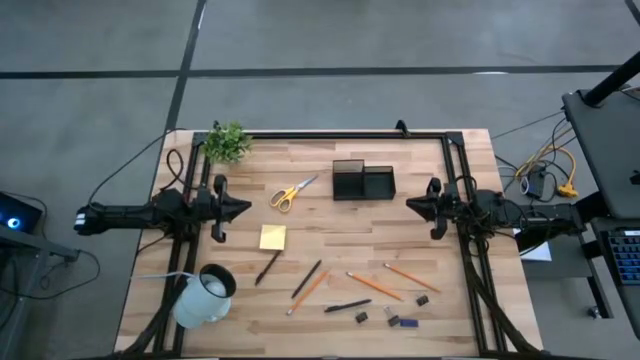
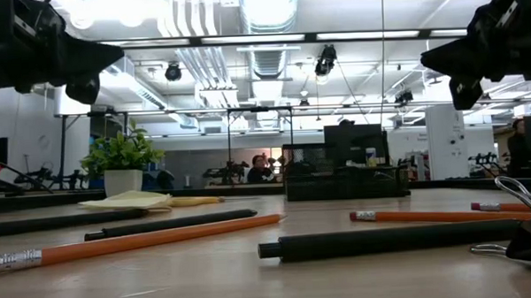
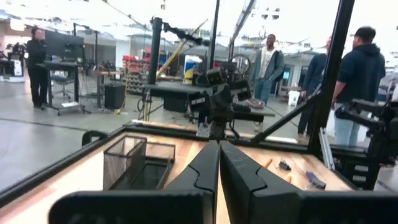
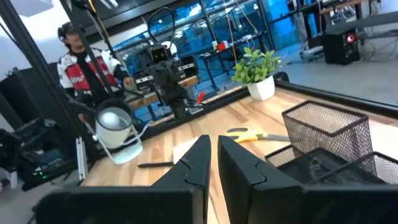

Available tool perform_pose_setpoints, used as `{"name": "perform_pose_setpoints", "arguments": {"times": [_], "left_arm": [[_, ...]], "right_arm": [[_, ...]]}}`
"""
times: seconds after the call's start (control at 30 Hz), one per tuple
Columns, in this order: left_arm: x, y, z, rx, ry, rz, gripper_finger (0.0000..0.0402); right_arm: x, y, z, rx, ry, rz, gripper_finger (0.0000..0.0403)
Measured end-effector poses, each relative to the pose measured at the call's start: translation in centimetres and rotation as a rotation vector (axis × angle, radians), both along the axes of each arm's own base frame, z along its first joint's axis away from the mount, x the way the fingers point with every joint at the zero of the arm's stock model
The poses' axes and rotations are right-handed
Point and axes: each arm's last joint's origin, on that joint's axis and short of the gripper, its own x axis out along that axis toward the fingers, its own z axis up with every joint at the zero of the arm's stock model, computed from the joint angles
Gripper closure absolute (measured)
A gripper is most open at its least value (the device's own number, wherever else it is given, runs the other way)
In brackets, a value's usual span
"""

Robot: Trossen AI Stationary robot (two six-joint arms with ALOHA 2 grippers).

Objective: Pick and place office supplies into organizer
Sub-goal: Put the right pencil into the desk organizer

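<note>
**A:** Start at the left. Where does the left gripper (image 1: 240, 208) stand?

**B:** Raised at the left edge of the table, fingers pressed together, holding nothing. The scissors (image 1: 291, 193) lie just ahead of its tips, a little toward the far side, long axis slanting, blades pointing to the organizer (image 1: 363, 181). The sticky-note pad (image 1: 272, 237) sits near it too, ahead and toward the near edge.

**B:** And the organizer itself?

**A:** Between the two arms, toward the far edge, nearer to the right gripper (image 1: 414, 205). That one is shut and empty as well, hanging at the right edge.

**A:** Which arm goes first, would you say?

**B:** I'd judge the left, for the scissors. The orange pencils (image 1: 378, 286) and dark pen (image 1: 347, 306) lie toward the near edge, mostly on the right gripper's side, long axes slanting across the table.
</note>
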Motion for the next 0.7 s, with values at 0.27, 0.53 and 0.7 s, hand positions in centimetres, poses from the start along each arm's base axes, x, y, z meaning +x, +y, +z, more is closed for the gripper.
{"name": "perform_pose_setpoints", "arguments": {"times": [0.27, 0.53, 0.7], "left_arm": [[-0.3, 0.1, 1.3, -0.092, -0.152, 0.024, 0.0402], [-0.7, 0.5, 2.4, -0.437, -0.334, 0.061, 0.0402], [-0.7, 0.5, 2.5, -0.368, -0.328, 0.08, 0.0402]], "right_arm": [[-0.2, -0.1, 1.4, 0.06, -0.152, -0.037, 0.038], [-0.8, -0.7, 2.8, 0.103, -0.323, -0.227, 0.038], [-0.7, -0.7, 2.8, 0.1, -0.312, -0.231, 0.0379]]}}
